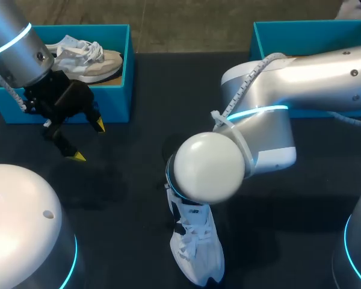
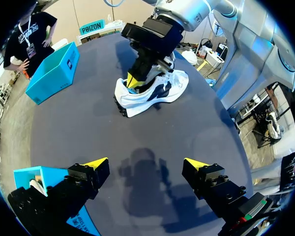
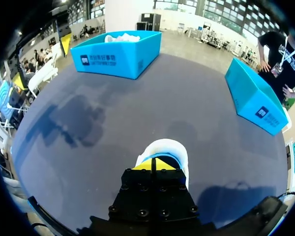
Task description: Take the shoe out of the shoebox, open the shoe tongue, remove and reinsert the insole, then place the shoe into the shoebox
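A white shoe (image 1: pixel 198 247) with dark side marks lies on the dark table near its front edge. My right arm reaches over it, and the arm's joint hides the gripper in the head view. In the right wrist view my right gripper (image 3: pixel 155 164) is shut, its yellow tips together down inside the shoe's heel opening (image 3: pixel 162 146). What the tips touch there is hidden. The left wrist view shows the same shoe (image 2: pixel 155 93) with the right gripper (image 2: pixel 132 81) in its mouth. My left gripper (image 1: pixel 88 141) (image 2: pixel 146 164) hangs open and empty in front of the left blue shoebox (image 1: pixel 115 99).
The left shoebox holds a second, beige-and-white shoe (image 1: pixel 87 60). Another blue box (image 1: pixel 271 33) stands at the back right, partly behind my right arm. Bare dark tabletop (image 1: pixel 144 126) lies between the boxes and the shoe.
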You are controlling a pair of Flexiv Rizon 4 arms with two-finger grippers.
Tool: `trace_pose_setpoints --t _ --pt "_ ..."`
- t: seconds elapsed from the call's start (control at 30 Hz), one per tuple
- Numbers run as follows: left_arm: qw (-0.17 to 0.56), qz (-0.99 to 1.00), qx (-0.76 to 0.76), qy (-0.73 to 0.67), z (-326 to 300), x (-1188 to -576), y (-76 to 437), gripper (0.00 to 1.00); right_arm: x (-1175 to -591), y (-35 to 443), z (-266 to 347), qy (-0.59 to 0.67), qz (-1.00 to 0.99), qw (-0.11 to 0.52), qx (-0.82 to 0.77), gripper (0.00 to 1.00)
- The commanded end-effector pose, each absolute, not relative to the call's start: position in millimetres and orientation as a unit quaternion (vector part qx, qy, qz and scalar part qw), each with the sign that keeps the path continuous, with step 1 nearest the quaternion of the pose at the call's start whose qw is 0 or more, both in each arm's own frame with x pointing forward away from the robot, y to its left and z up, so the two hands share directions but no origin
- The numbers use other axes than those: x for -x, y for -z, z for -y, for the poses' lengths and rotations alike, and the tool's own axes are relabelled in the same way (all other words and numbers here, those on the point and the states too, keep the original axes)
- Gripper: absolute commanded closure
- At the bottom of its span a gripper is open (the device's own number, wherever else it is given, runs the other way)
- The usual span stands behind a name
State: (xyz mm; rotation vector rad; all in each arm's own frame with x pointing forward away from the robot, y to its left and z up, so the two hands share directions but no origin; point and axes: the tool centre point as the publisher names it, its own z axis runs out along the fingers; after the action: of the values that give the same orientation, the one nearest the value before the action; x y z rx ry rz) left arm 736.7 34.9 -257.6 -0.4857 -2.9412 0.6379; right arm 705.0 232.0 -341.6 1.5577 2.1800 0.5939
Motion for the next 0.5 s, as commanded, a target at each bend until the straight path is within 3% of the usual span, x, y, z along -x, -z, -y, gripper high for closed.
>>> trace_pose_setpoints --t 0.03,0.5 --pt "0.046 0.964 0.159 -0.208 -35 -736 257 0.0 -702 358 -241 -0.267 -0.693 0.204 -0.637 1.0" --pt "0.046 0.964 0.159 -0.208 -35 -736 257 0.0 -706 375 -234 -0.258 -0.693 0.193 -0.644 1.0"
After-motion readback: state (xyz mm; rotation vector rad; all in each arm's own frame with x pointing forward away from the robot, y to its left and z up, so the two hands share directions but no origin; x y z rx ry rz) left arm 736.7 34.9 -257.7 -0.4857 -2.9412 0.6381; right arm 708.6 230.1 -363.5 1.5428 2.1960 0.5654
